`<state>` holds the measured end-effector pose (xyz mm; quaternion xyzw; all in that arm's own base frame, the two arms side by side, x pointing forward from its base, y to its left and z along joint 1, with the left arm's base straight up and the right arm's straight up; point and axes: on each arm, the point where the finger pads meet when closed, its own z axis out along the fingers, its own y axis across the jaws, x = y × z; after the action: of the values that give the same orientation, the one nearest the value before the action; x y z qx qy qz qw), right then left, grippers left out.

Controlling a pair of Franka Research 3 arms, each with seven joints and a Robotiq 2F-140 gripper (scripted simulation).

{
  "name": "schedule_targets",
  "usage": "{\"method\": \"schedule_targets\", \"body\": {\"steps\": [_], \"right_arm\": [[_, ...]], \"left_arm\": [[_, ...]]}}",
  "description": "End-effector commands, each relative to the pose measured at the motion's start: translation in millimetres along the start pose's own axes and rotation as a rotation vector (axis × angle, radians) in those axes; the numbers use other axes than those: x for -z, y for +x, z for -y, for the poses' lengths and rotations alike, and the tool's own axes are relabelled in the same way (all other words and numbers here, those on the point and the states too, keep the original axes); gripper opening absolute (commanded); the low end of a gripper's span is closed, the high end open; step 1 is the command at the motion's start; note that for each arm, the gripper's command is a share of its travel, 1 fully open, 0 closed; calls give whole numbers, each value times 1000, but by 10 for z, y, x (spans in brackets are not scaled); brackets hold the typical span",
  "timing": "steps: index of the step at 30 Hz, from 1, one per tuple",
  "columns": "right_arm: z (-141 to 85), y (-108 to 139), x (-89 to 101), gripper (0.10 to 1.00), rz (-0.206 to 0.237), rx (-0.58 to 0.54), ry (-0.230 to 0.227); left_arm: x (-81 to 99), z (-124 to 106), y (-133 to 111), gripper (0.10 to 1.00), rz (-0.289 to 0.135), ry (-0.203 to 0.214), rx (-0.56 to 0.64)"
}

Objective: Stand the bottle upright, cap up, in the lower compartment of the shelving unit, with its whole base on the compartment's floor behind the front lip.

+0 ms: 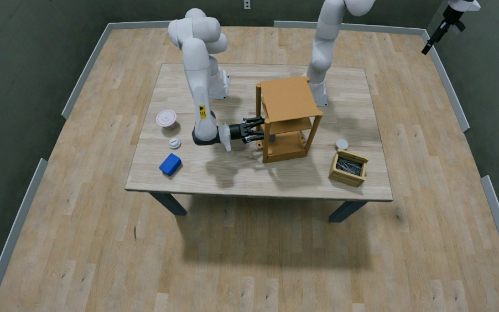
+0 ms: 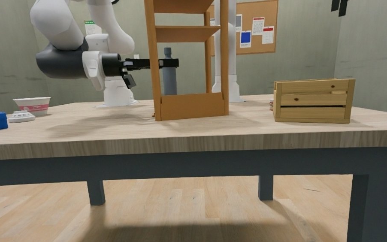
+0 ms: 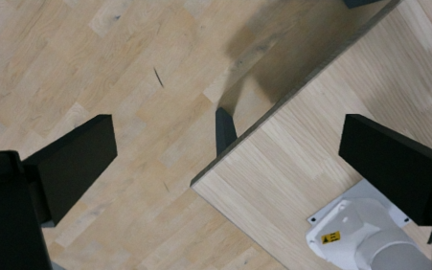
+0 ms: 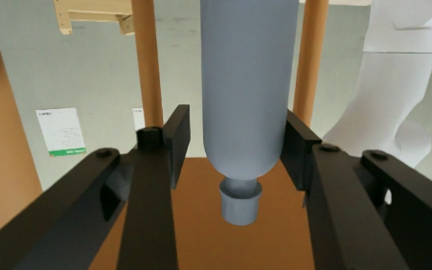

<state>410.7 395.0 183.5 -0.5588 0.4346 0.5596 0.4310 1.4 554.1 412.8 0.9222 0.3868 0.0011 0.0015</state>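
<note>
The grey bottle stands upright, cap up, inside the lower compartment of the orange shelving unit, near its left posts. The front lip hides its base in the exterior view. My right gripper reaches in from the left side, part-open around the bottle's upper body. The right wrist view, upside down, shows a gap between one finger and the bottle; the other finger is at or very near its side. My left gripper is wide open and empty, high at the far right.
A middle shelf is above the bottle's cap. A white-pink tub, white round item and blue box are left. A wooden crate of nails and a round-lidded container are right.
</note>
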Motion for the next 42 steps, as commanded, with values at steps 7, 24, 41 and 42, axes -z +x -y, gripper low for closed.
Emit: {"method": "schedule_targets", "body": {"steps": [7,24,41,42], "right_arm": [[2,-6,36,461,2,5,0],[3,-6,146,461,2,5,0],[3,-6,296,461,2,5,0],[3,-6,306,461,2,5,0]], "left_arm": [[1,0,0,1000,0,0,0],[1,0,0,1000,0,0,0],[1,0,0,1000,0,0,0],[1,0,0,1000,0,0,0]]}}
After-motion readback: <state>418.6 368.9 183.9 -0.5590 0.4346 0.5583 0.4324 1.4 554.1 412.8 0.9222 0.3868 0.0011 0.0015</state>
